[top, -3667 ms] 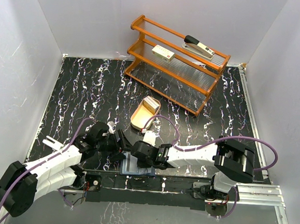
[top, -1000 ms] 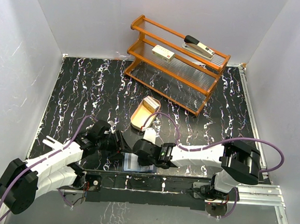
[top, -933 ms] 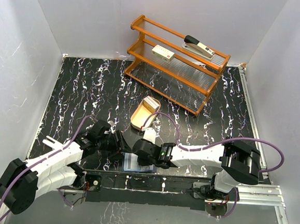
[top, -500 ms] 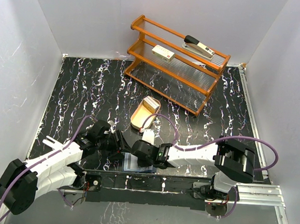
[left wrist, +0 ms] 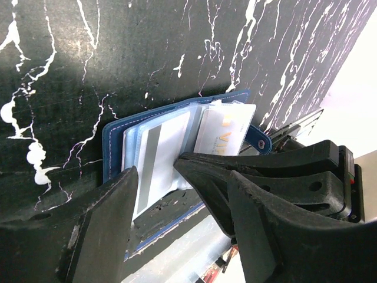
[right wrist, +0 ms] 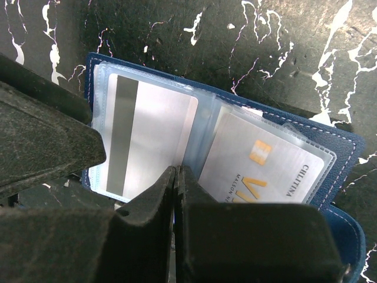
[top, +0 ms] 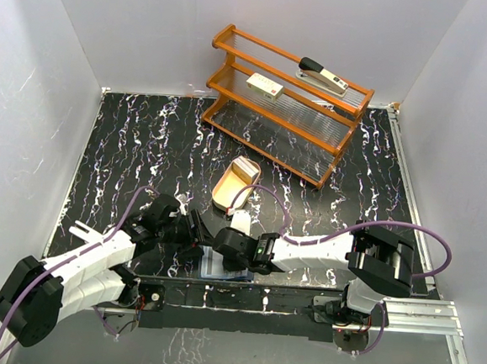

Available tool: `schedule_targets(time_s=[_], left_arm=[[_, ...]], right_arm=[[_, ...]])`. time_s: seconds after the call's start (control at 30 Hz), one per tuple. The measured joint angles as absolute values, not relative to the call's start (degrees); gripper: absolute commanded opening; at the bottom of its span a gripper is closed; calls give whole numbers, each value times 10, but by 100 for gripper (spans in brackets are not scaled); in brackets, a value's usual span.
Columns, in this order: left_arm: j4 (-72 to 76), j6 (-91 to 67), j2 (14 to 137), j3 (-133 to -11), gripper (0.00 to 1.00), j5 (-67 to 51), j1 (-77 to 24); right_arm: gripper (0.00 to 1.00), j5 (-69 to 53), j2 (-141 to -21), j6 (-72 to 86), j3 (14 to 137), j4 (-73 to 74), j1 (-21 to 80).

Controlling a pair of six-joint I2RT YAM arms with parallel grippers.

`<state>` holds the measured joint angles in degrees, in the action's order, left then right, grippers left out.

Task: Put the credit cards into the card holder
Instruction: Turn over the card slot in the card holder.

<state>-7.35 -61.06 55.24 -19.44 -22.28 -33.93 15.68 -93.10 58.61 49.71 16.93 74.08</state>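
The card holder [right wrist: 346, 154] lies open at the near edge of the table [top: 145, 141], two credit cards [right wrist: 156, 132] in its pockets. The right gripper [right wrist: 177, 177], pinched closed on nothing, sets its tips at the fold, likely seating a card; the left gripper [left wrist: 156, 169], jaws parted and empty, seems to brace the holder

At 6 o'clock we see the open holder [top: 213, 270] on the black marbled table [top: 144, 157], its pale pockets partly hidden by both grippers. The left gripper [top: 198, 241] comes from 7 o'clock, and the right gripper [top: 219, 253] reaches across from 4 o'clock. Near centre sits a tan tray [top: 222, 195] with a pale card [top: 244, 170] inside. At 1 o'clock an orange rack [top: 272, 138] carries a stapler [top: 322, 75] and a box [top: 264, 86].
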Motion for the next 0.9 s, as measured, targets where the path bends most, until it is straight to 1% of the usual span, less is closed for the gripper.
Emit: schedule_targets(time_s=[0.73,0.8,0.9], left_arm=[[-4,-603,585,-168,61,-241,-339],[1,-605,586,-166,59,-244,-339],[11,-610,585,-161,52,-249,-339]], right_arm=[[0,157,-931,586,496,168,741],[0,157,-931,586,496,168,741],[0,157,-931,586,496,168,741]])
